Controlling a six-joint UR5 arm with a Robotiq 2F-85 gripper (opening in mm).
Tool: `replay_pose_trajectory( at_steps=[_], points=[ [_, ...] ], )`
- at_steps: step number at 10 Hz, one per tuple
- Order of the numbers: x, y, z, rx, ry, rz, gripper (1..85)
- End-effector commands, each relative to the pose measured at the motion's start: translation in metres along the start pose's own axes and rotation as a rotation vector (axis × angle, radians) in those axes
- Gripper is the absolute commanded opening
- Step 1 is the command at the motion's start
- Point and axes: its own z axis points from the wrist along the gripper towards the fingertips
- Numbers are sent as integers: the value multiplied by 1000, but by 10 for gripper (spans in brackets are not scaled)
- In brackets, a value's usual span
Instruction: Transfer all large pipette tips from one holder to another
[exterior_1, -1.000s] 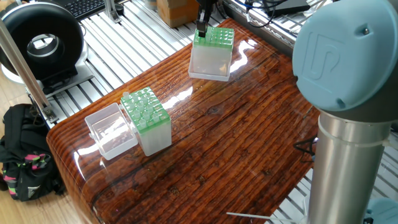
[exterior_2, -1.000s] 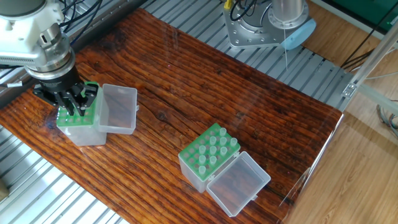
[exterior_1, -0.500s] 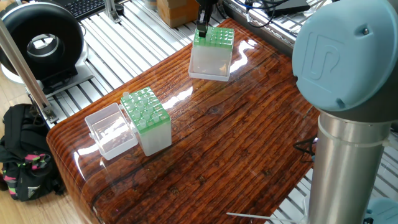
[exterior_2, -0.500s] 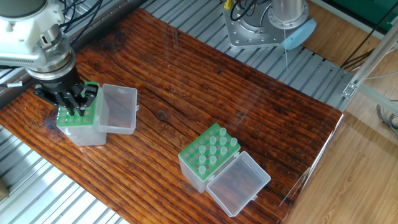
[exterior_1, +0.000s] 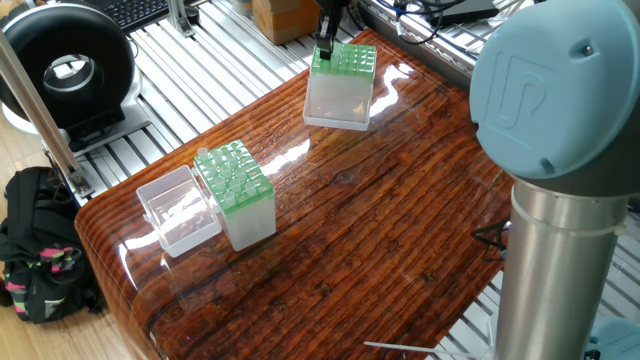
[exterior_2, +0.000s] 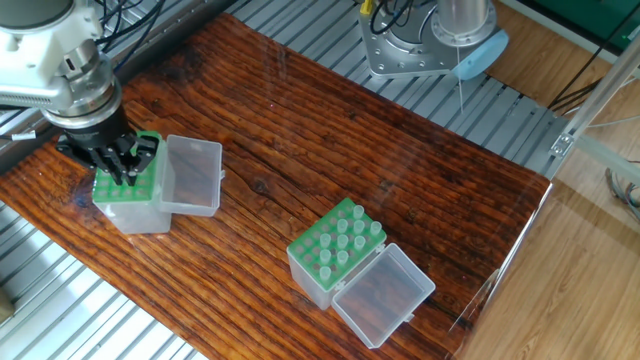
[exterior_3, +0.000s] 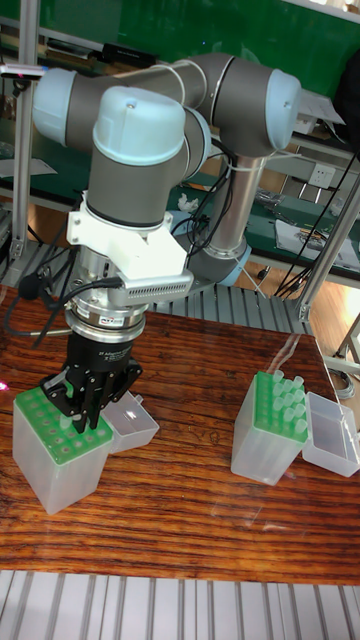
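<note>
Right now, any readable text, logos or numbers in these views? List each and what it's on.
"UR": embossed logo on the blue joint cap of the arm, seen sideways in one fixed view; the only mark I can read.
Papers on the green bench behind the table: printed, too small to read.
Keyboard at top left: keys too blurred.
Both tip boxes: no lettering visible. The gripper: small white lettering, too small to read.

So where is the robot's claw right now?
In the tall fixed view the gripper is at the left, right down on the green top of the left-hand tip box, far from the other box holding the large pipette tips.
</note>
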Motion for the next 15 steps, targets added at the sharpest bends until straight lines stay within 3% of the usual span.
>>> replay_pose_trajectory(
  at_steps=[1, 6, 8, 12, 15],
  points=[
    [-2, 1, -4, -5, -3, 13, 10],
    [-8, -1, -18, 6, 2, 14, 10],
    [-10, 6, -29, -28, 7, 16, 10],
    [-16, 7, -59, -49, 11, -6, 10],
    [-27, 8, -94, -66, 9, -25, 10]
  ],
)
